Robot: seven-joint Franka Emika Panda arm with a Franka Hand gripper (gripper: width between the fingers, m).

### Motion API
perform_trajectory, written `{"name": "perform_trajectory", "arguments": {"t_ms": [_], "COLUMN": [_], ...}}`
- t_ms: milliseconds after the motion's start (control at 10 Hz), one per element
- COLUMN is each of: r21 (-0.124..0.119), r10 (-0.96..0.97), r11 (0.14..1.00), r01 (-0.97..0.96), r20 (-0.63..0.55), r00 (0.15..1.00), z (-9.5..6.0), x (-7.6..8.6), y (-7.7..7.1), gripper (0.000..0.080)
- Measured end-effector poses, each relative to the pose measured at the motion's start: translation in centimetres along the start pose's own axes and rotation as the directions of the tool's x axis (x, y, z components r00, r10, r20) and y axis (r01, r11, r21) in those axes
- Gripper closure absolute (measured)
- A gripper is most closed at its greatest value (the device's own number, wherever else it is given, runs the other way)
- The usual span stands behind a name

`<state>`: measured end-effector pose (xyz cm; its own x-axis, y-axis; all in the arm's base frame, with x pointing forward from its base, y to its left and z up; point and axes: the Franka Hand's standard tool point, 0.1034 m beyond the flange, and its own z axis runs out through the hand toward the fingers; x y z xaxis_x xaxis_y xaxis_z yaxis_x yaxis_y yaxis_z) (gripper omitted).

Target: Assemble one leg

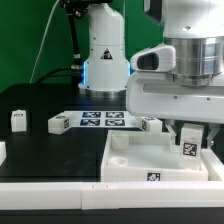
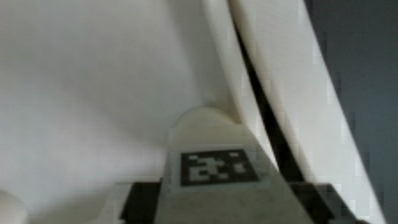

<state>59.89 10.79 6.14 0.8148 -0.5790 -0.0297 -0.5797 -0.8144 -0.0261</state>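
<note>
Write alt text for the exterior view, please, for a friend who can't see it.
A white robot gripper holds a small tagged leg over the corner of a large white square panel on a black table. Three more tagged pegs lie loose behind the panel, near the marker board.

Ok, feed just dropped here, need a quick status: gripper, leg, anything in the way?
Gripper shut on the leg, low over the white panel. Spare legs loose on table. Nothing blocking.

Black table (image 1: 40,105) before a dark green wall (image 1: 25,35)
</note>
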Motion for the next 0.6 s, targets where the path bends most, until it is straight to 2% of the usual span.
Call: {"name": "perform_trajectory", "arguments": {"t_ms": [200,400,600], "r21": [-0.026,-0.041,-0.043], "r10": [0.126,0.222,0.204], "r11": [0.992,0.974,0.978], "r01": [-0.127,-0.223,-0.205], "r20": [-0.020,-0.031,-0.029], "r00": [0.992,0.975,0.979], "z": [-0.1,-0.2,0.0], "x": [0.6,0.9,0.8], "y": [1.0,1.7,1.7], "gripper": [0.0501,0.0499,0.0238]}}
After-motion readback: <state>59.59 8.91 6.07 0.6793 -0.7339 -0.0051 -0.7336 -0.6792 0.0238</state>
